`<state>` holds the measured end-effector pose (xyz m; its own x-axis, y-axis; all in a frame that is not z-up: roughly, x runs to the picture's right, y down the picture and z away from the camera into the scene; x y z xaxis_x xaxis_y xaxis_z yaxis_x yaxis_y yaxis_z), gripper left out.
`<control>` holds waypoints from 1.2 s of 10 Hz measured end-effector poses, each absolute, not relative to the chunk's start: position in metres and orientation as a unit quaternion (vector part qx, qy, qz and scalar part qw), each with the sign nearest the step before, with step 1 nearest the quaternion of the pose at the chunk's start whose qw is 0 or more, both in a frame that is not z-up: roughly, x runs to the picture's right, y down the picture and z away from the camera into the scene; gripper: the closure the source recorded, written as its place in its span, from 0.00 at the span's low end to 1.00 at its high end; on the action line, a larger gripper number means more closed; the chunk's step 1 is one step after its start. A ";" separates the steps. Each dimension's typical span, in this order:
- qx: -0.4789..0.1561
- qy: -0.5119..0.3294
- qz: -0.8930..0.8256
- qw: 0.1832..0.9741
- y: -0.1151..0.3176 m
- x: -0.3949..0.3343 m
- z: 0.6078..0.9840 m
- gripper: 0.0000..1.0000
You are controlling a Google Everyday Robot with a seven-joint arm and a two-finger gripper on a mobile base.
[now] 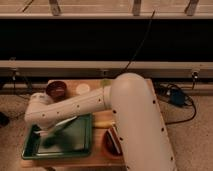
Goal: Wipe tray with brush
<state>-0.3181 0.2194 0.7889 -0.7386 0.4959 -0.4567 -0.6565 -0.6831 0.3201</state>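
The green tray (75, 142) lies on the front left of the wooden table. My arm reaches in from the lower right, and its wrist bends down over the tray's left half. The gripper (46, 134) hangs low over the tray near its left rim. The brush (66, 124) shows as a slim pale handle slanting up to the right from the gripper; it seems gripped at its lower end. A dark blur under the gripper (50, 143) looks like its shadow on the tray floor. The arm hides the tray's far rim.
A dark red bowl (56, 90) and a white round lid (82, 88) stand at the back of the table (70, 82). A yellow object (103, 123) and an orange bowl (111, 143) are right of the tray. Cables and a blue box (177, 97) lie on the floor to the right.
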 end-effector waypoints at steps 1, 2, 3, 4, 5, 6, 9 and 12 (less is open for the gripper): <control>-0.181 0.235 0.894 0.335 0.224 -0.331 0.781 1.00; -0.189 0.231 0.889 0.346 0.228 -0.336 0.773 1.00; -0.198 0.233 0.883 0.357 0.236 -0.339 0.764 1.00; -0.205 0.233 0.876 0.369 0.244 -0.342 0.755 1.00; -0.210 0.238 0.869 0.381 0.257 -0.341 0.747 1.00; -0.210 0.245 0.865 0.384 0.266 -0.337 0.743 1.00; -0.191 0.275 0.866 0.371 0.281 -0.299 0.760 1.00; -0.164 0.305 0.881 0.321 0.270 -0.249 0.793 1.00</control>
<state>-0.2492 0.2701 0.7934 -0.7398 0.4657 -0.4856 -0.6663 -0.6074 0.4325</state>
